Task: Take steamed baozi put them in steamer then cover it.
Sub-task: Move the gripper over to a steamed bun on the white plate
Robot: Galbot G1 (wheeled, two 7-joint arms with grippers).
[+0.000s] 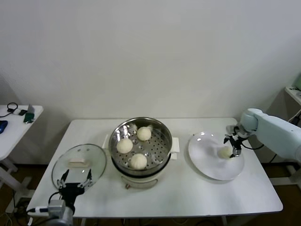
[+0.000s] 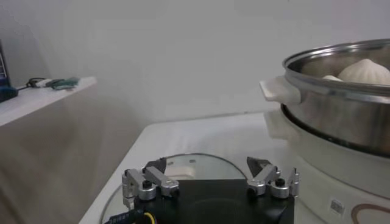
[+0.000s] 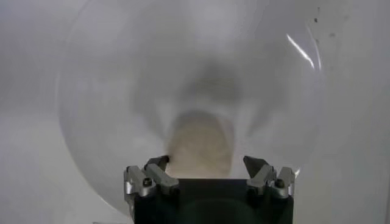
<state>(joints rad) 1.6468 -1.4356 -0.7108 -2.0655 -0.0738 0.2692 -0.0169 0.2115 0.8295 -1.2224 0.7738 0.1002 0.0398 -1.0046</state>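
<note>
The steamer (image 1: 159,147) stands mid-table with three steamed baozi (image 1: 144,133) (image 1: 124,146) (image 1: 138,161) in its steel basket. A fourth baozi (image 1: 225,152) lies on the white plate (image 1: 207,153) at the right. My right gripper (image 1: 233,145) is down over it, open, and in the right wrist view the baozi (image 3: 200,143) sits just ahead of and between the spread fingertips of the right gripper (image 3: 207,163). My left gripper (image 1: 75,182) waits open at the near left, by the glass lid (image 1: 79,162).
In the left wrist view the left gripper (image 2: 208,164) hovers over the lid (image 2: 189,163), with the steamer (image 2: 341,97) rising to one side. A small side table (image 1: 11,125) with gadgets stands off the far left. A wall runs behind the table.
</note>
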